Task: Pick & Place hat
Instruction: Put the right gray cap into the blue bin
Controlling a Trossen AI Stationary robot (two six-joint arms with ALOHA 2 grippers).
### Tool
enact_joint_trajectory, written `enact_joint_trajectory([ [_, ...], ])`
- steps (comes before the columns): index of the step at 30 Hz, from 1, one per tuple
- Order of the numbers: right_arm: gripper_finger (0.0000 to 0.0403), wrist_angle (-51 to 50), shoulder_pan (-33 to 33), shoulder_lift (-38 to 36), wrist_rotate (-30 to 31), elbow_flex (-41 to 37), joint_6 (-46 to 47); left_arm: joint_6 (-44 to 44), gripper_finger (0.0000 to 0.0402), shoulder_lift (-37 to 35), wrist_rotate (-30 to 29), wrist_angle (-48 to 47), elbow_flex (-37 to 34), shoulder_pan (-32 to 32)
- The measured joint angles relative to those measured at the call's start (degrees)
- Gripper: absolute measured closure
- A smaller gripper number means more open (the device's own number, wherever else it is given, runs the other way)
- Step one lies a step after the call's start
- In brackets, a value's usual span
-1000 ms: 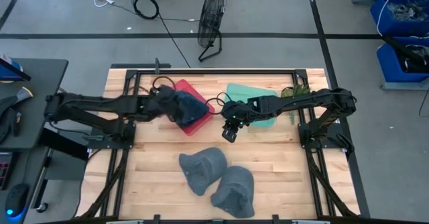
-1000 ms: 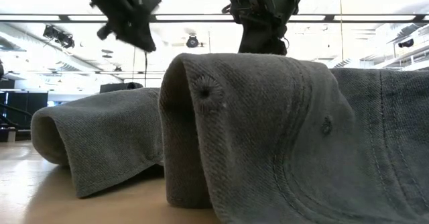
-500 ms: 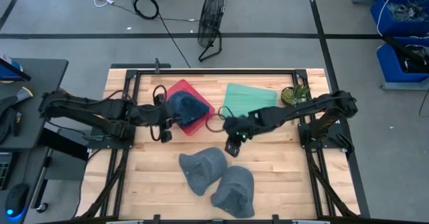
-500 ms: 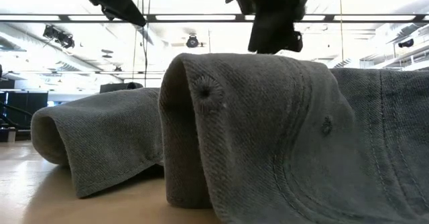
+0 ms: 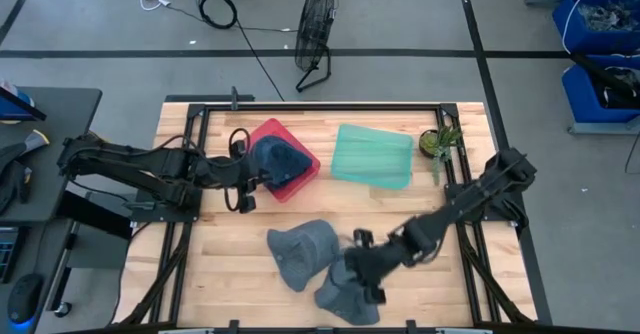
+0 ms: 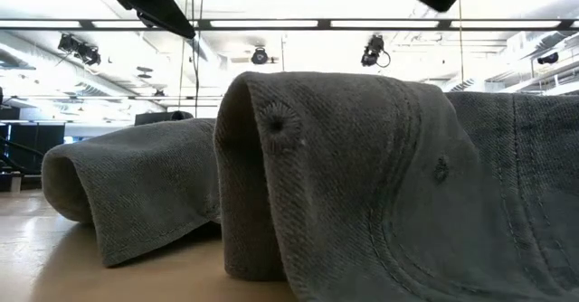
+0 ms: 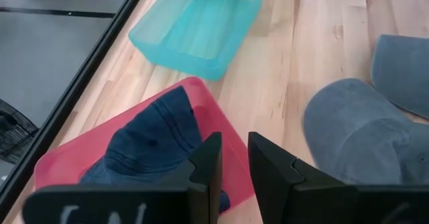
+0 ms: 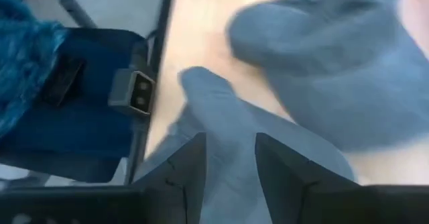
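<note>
Now the right gripper [image 5: 366, 274] hangs well above the gray hat [image 5: 350, 286] nearest the table's front edge, its fingers [image 8: 191, 167] parted by a narrow gap and holding nothing, with the cap's gray fabric directly beyond them. A second gray hat [image 5: 300, 252] lies touching that first one, on the side toward the red tray [image 5: 305, 164]. Farther back, the left gripper [image 5: 243, 200] sits just beside the red tray's near corner, its fingers [image 7: 208, 163] likewise only slightly apart and empty. A dark blue hat [image 5: 278, 158] rests inside that tray. Beside the red tray, toward the right arm's side, stands a teal tray [image 5: 373, 156], and past it a small potted plant [image 5: 438, 142] at the table's corner.

All of this sits on a light wooden table [image 5: 230, 264] with a black frame. On the gray floor behind it stand a floor fan [image 5: 315, 19] and coiled cables [image 5: 217, 10]; blue bins [image 5: 600, 34] are off to the right arm's side.
</note>
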Motion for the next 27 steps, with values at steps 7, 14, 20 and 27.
enact_joint_trajectory([
  [7,0.0273,3.78,3.65,7.11,1.73,0.00,-1.10,-4.40,0.0324,-0.02,0.02,-0.27,0.00,0.00],
  [14,0.0273,-0.04,3.37,11.51,8.32,0.00,2.76,-5.91,0.0324,-0.02,0.00,-0.36,0.00,0.00],
  [20,0.0256,0.06,3.27,11.71,10.56,0.00,2.35,-5.96,0.0324,0.00,0.01,-1.16,0.00,0.00],
  [27,0.0204,0.68,3.27,10.07,11.04,0.11,-1.82,-6.01,0.0324,0.00,0.00,-1.12,0.00,0.00],
])
